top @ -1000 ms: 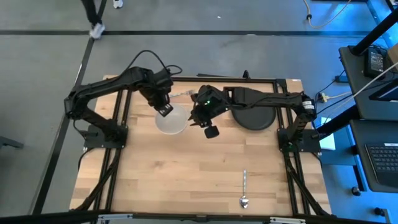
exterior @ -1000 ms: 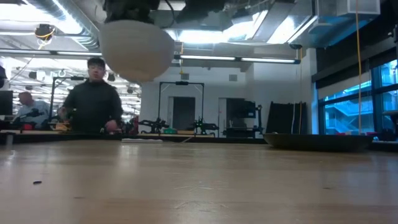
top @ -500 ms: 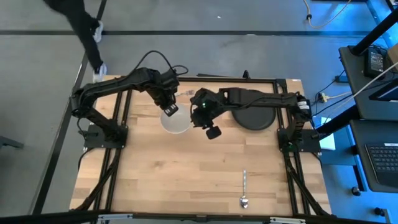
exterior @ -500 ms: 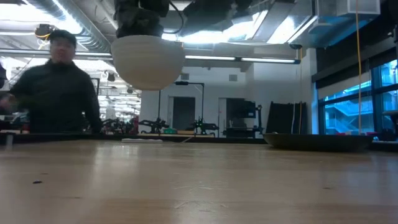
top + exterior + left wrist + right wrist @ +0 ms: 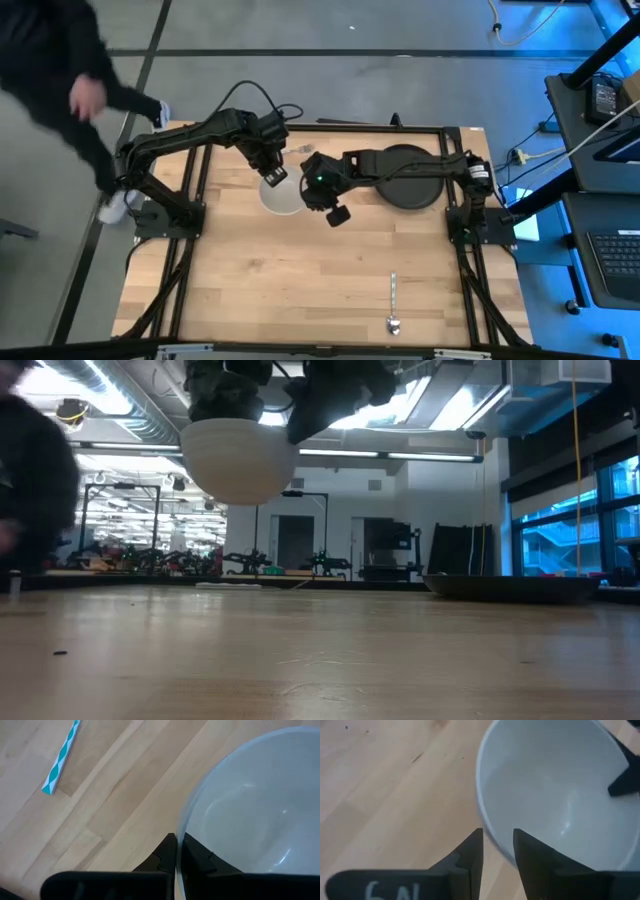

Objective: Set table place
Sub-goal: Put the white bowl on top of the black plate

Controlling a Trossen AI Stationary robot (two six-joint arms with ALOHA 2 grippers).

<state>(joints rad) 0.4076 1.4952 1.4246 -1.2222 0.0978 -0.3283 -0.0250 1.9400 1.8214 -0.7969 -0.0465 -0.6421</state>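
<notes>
My left gripper [image 5: 272, 174] is shut on the white bowl [image 5: 284, 196], which hangs in the air above the table [image 5: 300, 290] in the low view [image 5: 238, 458]. My right gripper [image 5: 322, 192] is open right beside the bowl; in its wrist view its fingers [image 5: 497, 851] stand on either side of the bowl's rim [image 5: 481, 805], with no touch showing. The black plate [image 5: 412, 180] rests flat near the far right. The silver spoon [image 5: 393, 305] lies near the near edge. A silver piece, perhaps the fork [image 5: 297, 151], lies at the far edge. My left gripper pinches the bowl's rim [image 5: 184, 827] with one finger inside the bowl and one outside. The fingers come from above, pointing down. The bowl is lifted clear of the table, opening up and about level, below the fingers.
A teal-and-white striped stick [image 5: 61, 756] lies on the wood below the left wrist. A person in dark clothes [image 5: 60, 70] moves beside the table's far left corner. Bare wood spreads across the middle and near left of the table.
The left gripper has carried the bowl a little toward the table's right and then held it there, still lifted. The right gripper has come down toward the bowl until its fingers straddle the rim. The person has walked along the far left side.
</notes>
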